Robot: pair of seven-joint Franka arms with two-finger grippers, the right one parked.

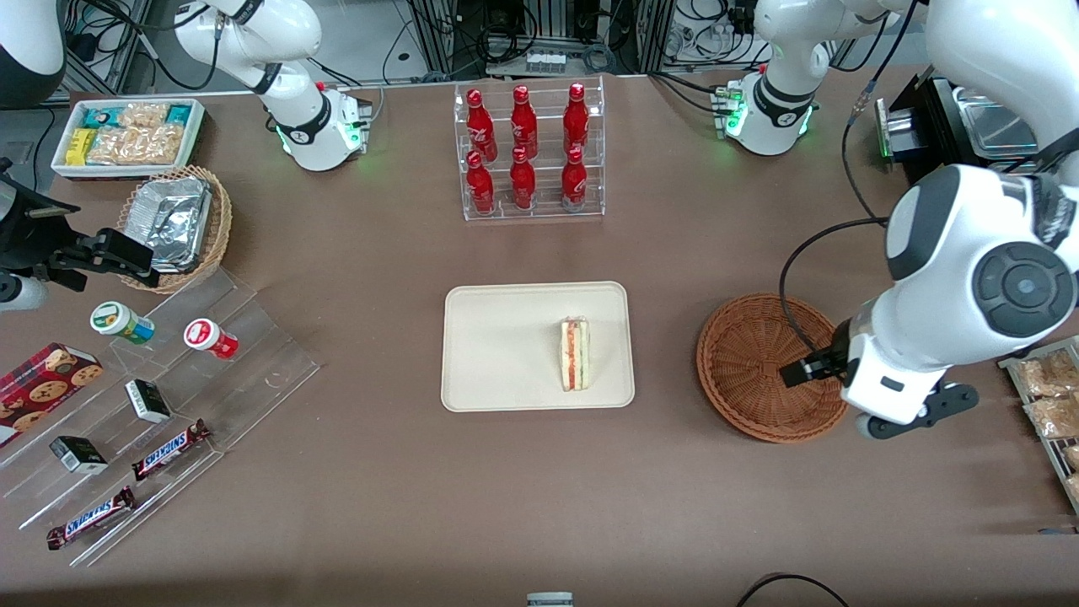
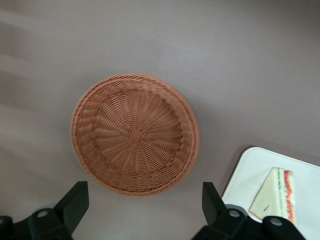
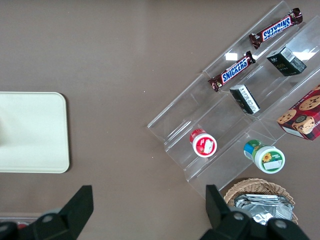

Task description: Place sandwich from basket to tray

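Note:
The sandwich [image 1: 575, 354] lies on the cream tray [image 1: 497, 337], close to the tray's edge that faces the basket. The reddish-brown wicker basket [image 1: 754, 362] stands beside the tray, toward the working arm's end, and holds nothing. My left gripper [image 1: 811, 369] hangs above the basket's rim, open and empty. In the left wrist view the basket [image 2: 135, 132] lies below my open gripper [image 2: 145, 200], with a corner of the tray [image 2: 247, 172] and the sandwich [image 2: 276, 194] beside it.
A clear rack of red bottles [image 1: 527, 152] stands farther from the camera than the tray. Toward the parked arm's end are a stepped acrylic shelf with snacks [image 1: 152, 405], a tan basket with foil trays [image 1: 173, 223] and a white snack bin [image 1: 126, 135]. A snack rack [image 1: 1049, 396] stands beside the working arm.

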